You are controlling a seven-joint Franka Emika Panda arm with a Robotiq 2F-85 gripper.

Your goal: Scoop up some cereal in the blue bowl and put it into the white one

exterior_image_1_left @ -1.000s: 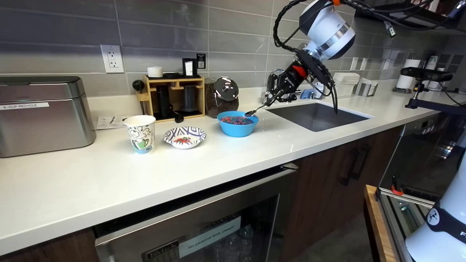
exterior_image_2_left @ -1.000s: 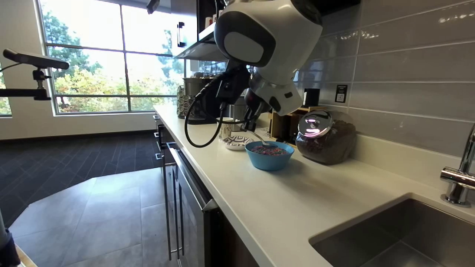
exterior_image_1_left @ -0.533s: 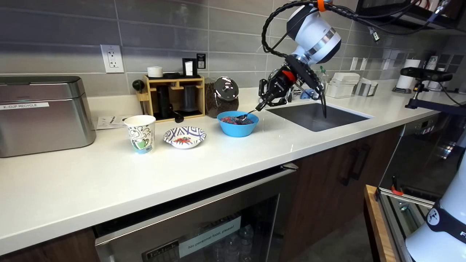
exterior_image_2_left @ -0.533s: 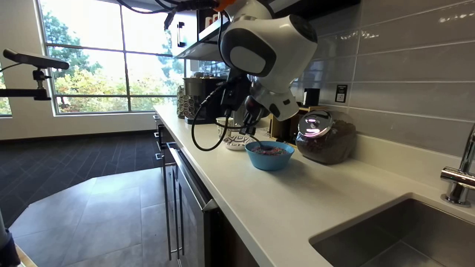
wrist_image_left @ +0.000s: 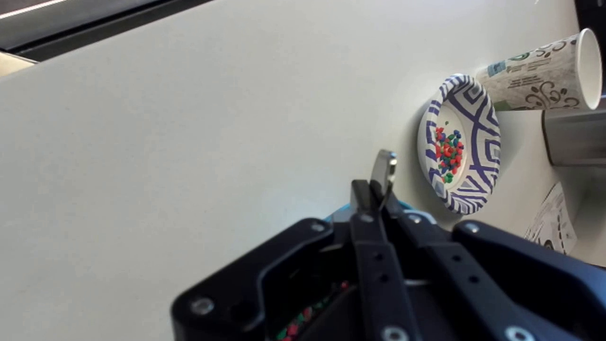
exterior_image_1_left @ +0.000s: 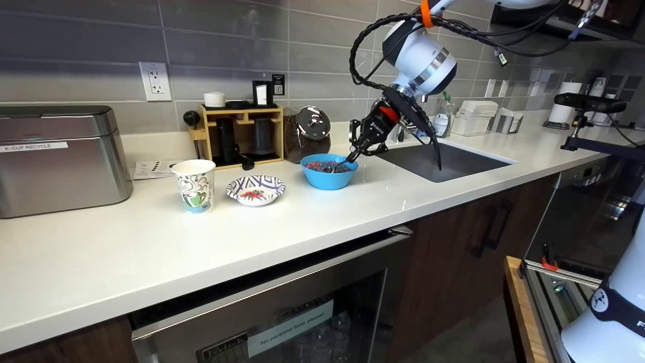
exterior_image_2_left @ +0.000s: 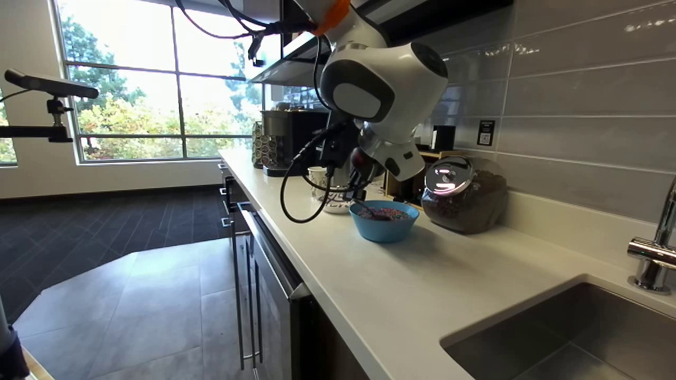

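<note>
Presently, the blue bowl (exterior_image_1_left: 327, 180) is standing upright on the counter (exterior_image_1_left: 227, 242), and it is holding plenty of small, colourful cereal (exterior_image_1_left: 316, 165). A metal spoon (wrist_image_left: 384, 169) is resting with its head in this cereal, while its handle is leaning up over the rim. The hand (wrist_image_left: 374, 196) is pinching this spoon: in the wrist view, the fingers are lying close together around the handle, and a shiny end of it is sticking out past their tips. The fingertips are hanging very near the rim; whether they are touching it, I cannot tell. Above, the arm (exterior_image_1_left: 418, 63) is hanging slanted.

Near the blue bowl, but apart from it, the white bowl (exterior_image_1_left: 255, 201) with the dark blue pattern is sitting, and it is carrying a small portion of red, green and blue pieces (wrist_image_left: 448, 151). Just beside it, a patterned paper cup (exterior_image_1_left: 194, 184) is standing upright. Between the blue bowl and the tiled wall (exterior_image_1_left: 227, 45), a rounded jar (exterior_image_1_left: 304, 144) is standing beside a wooden rack (exterior_image_1_left: 244, 136). Farther along, a metal bin (exterior_image_1_left: 65, 169) is standing.
</note>
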